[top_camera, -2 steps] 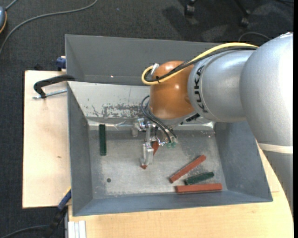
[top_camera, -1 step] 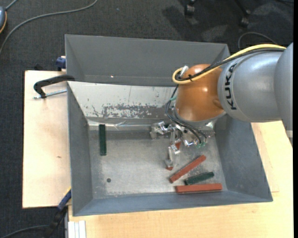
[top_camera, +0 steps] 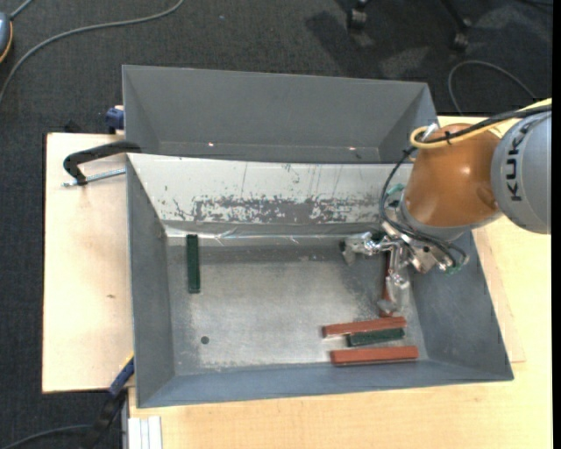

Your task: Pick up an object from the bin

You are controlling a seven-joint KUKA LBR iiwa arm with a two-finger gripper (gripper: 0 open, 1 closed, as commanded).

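Camera view: claw (top_camera: 392,304), bars (top_camera: 374,354) near right wall (top_camera: 465,307)

We saw a dark green bar (top_camera: 193,263) lying flat near the back left corner of the bin (top_camera: 145,307), one end close to the back wall. Well apart from it, toward the front, sat a small dark speck (top_camera: 204,340), perhaps a hole or a crumb of dirt. Beyond, on the dark carpet (top_camera: 263,35), lay a pale cable (top_camera: 88,28) and a chair's casters (top_camera: 359,13).
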